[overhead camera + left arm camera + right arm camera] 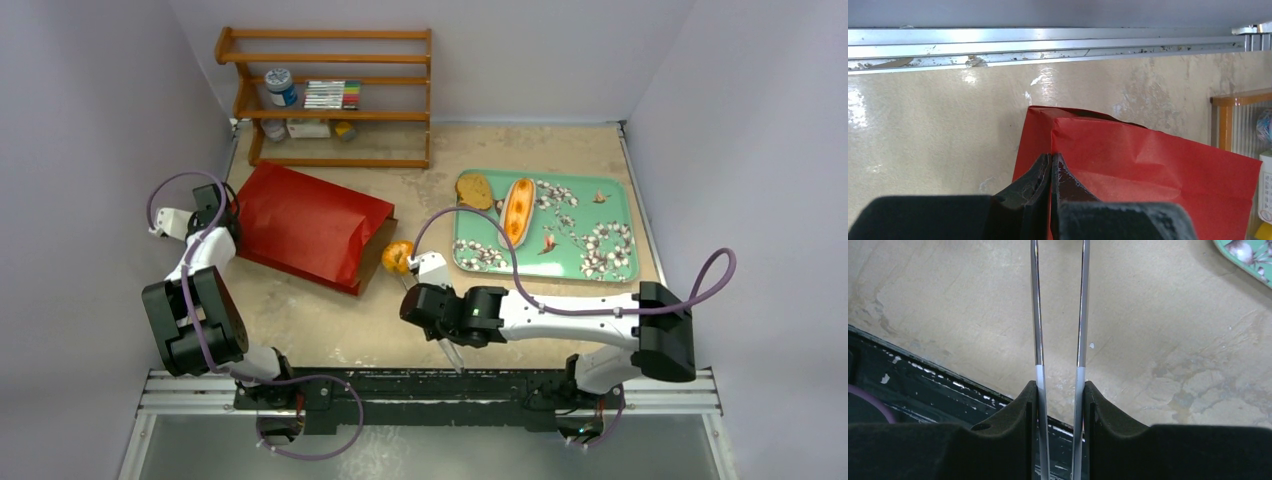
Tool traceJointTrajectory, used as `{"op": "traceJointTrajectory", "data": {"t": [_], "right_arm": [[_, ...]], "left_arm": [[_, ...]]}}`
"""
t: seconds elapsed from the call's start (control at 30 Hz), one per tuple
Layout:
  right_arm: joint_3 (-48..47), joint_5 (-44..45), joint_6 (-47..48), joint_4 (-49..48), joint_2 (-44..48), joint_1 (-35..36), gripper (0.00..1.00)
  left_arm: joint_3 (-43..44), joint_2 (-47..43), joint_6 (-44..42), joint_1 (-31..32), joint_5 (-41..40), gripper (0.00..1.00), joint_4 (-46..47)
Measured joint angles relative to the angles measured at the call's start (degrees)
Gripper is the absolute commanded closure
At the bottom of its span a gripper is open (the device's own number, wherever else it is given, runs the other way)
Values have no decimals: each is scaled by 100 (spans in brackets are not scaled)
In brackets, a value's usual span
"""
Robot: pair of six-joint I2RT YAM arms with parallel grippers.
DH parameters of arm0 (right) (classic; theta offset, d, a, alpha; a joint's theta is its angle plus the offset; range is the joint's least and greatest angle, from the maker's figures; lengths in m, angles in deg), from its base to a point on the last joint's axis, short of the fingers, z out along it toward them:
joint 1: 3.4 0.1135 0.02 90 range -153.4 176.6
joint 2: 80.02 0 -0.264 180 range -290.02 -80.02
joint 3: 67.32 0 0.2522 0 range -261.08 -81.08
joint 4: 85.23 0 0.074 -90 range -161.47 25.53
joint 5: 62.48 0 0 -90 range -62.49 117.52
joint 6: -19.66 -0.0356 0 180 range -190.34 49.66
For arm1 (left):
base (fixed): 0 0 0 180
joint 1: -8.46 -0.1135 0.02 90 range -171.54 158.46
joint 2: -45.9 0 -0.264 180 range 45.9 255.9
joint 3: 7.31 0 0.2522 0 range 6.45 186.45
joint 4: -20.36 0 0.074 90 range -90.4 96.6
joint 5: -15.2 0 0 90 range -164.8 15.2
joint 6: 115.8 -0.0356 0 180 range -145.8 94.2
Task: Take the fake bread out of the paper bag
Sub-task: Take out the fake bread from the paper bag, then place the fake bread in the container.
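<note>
Three toy breads show. One round brown slice (474, 190) and one long orange-tan split bun (517, 210) lie on the single green flowered tray (585, 212). One golden ring bagel (398, 256) sits at the tips of one pair of metal tongs (1036, 315), just beside the open mouth of the glossy red paper bag (310, 225), which lies flat on the beige surface (330, 320). The right pincer (1059, 387) squeezes both tong arms. The left pincer (1051, 162), pressed together, pinches the bag's closed end.

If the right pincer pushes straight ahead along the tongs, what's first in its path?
Likely the bag, at its open end: the tongs point there, bagel at their tips just short of it. Height unclear.
</note>
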Motion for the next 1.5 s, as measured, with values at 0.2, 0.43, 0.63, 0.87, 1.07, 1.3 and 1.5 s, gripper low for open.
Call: {"op": "traceJointTrajectory", "data": {"t": [0.2, 0.43, 0.63, 0.87, 1.07, 1.3, 1.5], "right_arm": [[-503, 352, -431, 662, 48, 59, 100], [-1084, 968, -1279, 1812, 321, 37, 100], [-1176, 1355, -1681, 2227, 466, -664, 100], [-684, 1438, -1069, 1436, 879, -2402, 100], [-107, 1161, -365, 636, 1169, -4046, 100], [304, 621, 129, -72, 1097, -5187, 99], [654, 142, 302, -433, 772, -5740, 73]], "left_arm": [[0, 2, 267, 35, -151, 100, -170], [0, 4, 398, 111, -258, 100, -234], [0, 4, 411, 177, -330, 100, -282], [0, 4, 404, 249, -396, 100, -315], [0, 4, 387, 299, -420, 100, -317], [0, 2, 389, 365, -426, 100, -315], [0, 4, 391, 409, -426, 100, -315]]}}
